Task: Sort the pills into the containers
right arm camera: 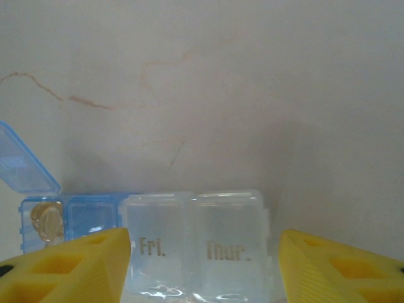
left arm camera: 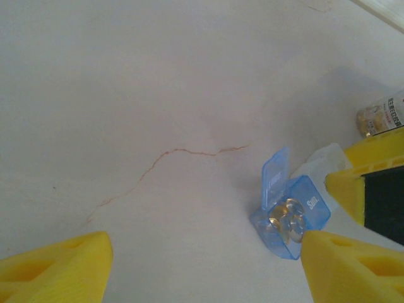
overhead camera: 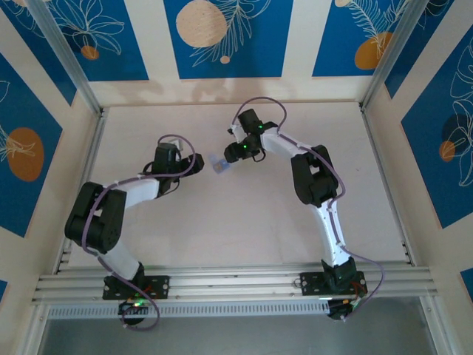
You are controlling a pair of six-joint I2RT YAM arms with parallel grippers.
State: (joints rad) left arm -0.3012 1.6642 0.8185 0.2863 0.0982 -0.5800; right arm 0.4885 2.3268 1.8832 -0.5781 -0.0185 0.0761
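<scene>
- Evidently, right gripper [right arm camera: 203, 240] stands spread astride the pill box [right arm camera: 227, 211], seemingly to steady it.
- Likewise, left gripper [left arm camera: 205, 246] is spread and empty beside the open blue compartment [left arm camera: 312, 205] holding pills [left arm camera: 285, 218].

We see the pill box [overhead camera: 218, 164] flat on the surface [overhead camera: 244, 237] between the left arm [overhead camera: 137, 192] and right arm [overhead camera: 329, 222], pills [left arm camera: 287, 218] in its open end compartment [left arm camera: 265, 231], its lid [left arm camera: 276, 175] standing up behind, shut compartments [right arm camera: 192, 246] alongside, and a vial [left arm camera: 380, 115] farther back, right of the box.
</scene>
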